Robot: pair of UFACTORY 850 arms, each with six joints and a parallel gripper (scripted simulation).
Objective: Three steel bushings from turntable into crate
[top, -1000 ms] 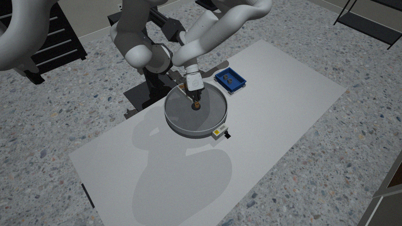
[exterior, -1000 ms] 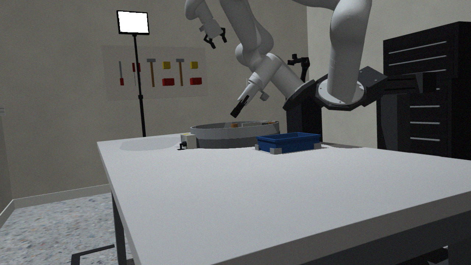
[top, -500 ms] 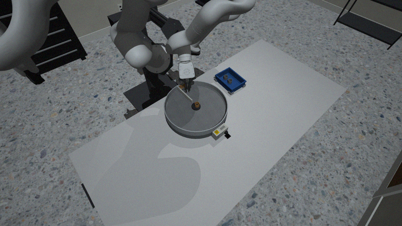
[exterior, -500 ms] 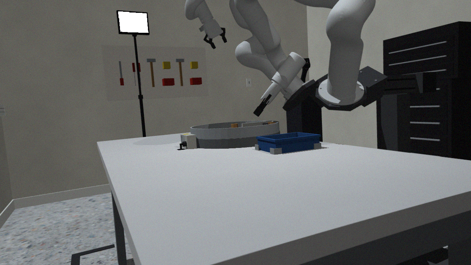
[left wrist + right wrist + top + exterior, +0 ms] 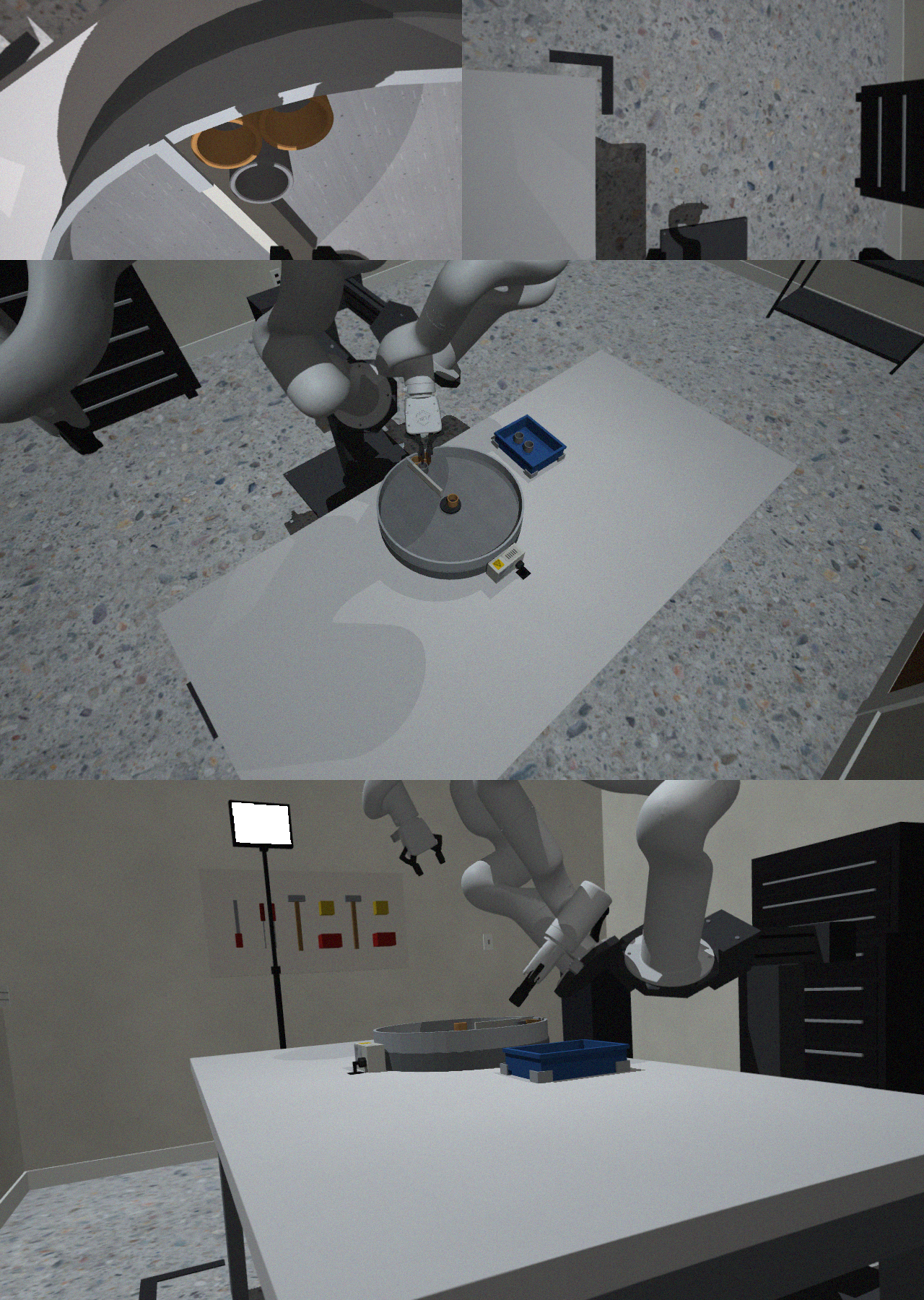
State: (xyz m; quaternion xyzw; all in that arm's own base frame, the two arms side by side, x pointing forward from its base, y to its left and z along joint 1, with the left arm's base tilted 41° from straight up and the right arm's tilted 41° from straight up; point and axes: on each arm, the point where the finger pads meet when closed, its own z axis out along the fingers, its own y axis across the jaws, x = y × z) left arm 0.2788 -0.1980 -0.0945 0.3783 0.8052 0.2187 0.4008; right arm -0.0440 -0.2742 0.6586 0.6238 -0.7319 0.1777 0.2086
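The blue crate (image 5: 548, 448) (image 5: 565, 1063) sits level between its grey corner guides, with two steel bushings (image 5: 517, 436) (image 5: 528, 446) upright inside. On the turntable (image 5: 445, 569) (image 5: 439, 1041), a steel bushing (image 5: 423, 466) (image 5: 261, 183) stands close to two bronze bushings (image 5: 228, 145) (image 5: 297, 126) near the rim. Another bronze bushing (image 5: 452, 499) (image 5: 460, 1026) stands at the centre hub. My left gripper (image 5: 424, 460) (image 5: 517, 1001) (image 5: 301, 253) is above this rim group, nearly shut with a narrow gap and nothing between its fingers. My right gripper (image 5: 431, 867) (image 5: 761, 255) is wide open and empty, high away from the turntable.
A thin divider bar (image 5: 426, 478) (image 5: 236, 211) runs from the hub to the rim, right beside the rim group. The raised turntable wall surrounds the bushings. A small box with a yellow warning sign (image 5: 505, 562) (image 5: 369, 1056) stands against the turntable. The crate is beside the turntable.
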